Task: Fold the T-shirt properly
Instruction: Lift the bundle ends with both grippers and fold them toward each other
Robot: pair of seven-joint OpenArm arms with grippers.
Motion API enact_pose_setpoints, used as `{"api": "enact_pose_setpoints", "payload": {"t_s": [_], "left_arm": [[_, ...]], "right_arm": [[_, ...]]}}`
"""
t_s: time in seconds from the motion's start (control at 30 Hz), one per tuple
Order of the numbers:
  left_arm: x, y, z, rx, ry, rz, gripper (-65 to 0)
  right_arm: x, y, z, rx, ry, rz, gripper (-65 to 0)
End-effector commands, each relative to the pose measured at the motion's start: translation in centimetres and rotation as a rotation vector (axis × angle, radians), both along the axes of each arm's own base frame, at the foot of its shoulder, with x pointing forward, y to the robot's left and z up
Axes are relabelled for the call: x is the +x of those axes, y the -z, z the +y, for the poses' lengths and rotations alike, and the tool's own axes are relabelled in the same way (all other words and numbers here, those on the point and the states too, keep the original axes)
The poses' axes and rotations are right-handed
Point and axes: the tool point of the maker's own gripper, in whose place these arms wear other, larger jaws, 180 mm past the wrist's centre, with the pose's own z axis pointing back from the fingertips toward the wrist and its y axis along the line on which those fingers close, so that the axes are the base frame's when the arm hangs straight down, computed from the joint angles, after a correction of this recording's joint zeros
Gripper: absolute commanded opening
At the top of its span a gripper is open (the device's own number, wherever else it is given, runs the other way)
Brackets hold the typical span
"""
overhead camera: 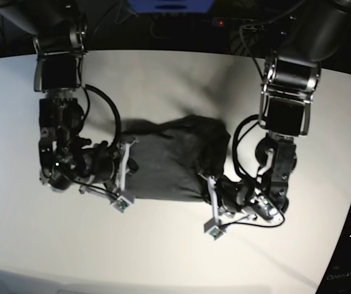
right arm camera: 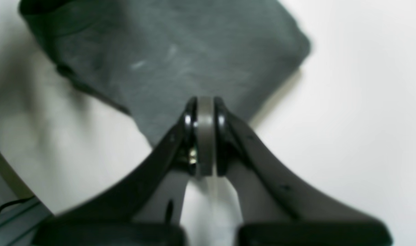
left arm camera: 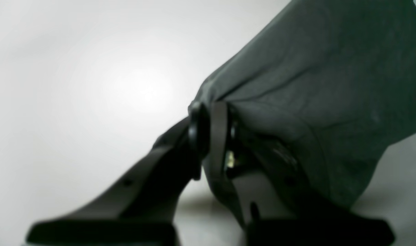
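The dark charcoal T-shirt (overhead camera: 169, 162) lies bunched into a rough rectangle in the middle of the white table (overhead camera: 175, 257). My right gripper (right arm camera: 205, 112) is at the shirt's left edge in the base view (overhead camera: 131, 166). Its jaws are shut, with the tips near a corner of the T-shirt (right arm camera: 180, 61). My left gripper (left arm camera: 213, 116) holds the shirt's right end (overhead camera: 204, 182). It is shut on a fold of the T-shirt (left arm camera: 324, 78), which is lifted and drapes over one finger.
Both arms reach in from the table's far side, and their cables (overhead camera: 111, 110) loop close to the shirt. Dark equipment and a blue object (overhead camera: 169, 5) sit behind the back edge. A table edge and a black cable (right arm camera: 10, 205) show beside the right gripper.
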Motion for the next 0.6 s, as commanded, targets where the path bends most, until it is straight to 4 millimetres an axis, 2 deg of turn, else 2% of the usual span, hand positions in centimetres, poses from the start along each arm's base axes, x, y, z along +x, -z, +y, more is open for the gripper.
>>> {"api": "enact_pose_setpoints", "payload": {"t_s": [0.0,0.13,0.37,0.5,0.57], "left_arm": [[1.7,-2.5,-0.4,-0.024,0.003,-0.068,-61.8],[1.8,-2.4,-0.2,-0.021,0.0,-0.068,-61.8],[1.8,-2.4,0.0,-0.019,-0.003,-0.069,-61.8],[1.8,-2.5,0.0,-0.019,-0.003,-0.07,-61.8],[2.5,-3.4,0.1,-0.018,-0.004,-0.09,-61.8]], "right_arm": [[1.0,-1.4,0.7,0.038,-0.005,-0.051,-64.4],[0.9,-1.4,1.5,0.072,-0.006,-0.06,-64.4],[-0.1,2.1,3.6,0.136,-0.025,0.029,-64.4],[-0.4,2.8,4.6,0.151,-0.054,0.034,-64.4],[-0.6,3.0,4.6,0.14,-0.068,0.033,-64.4]]}}
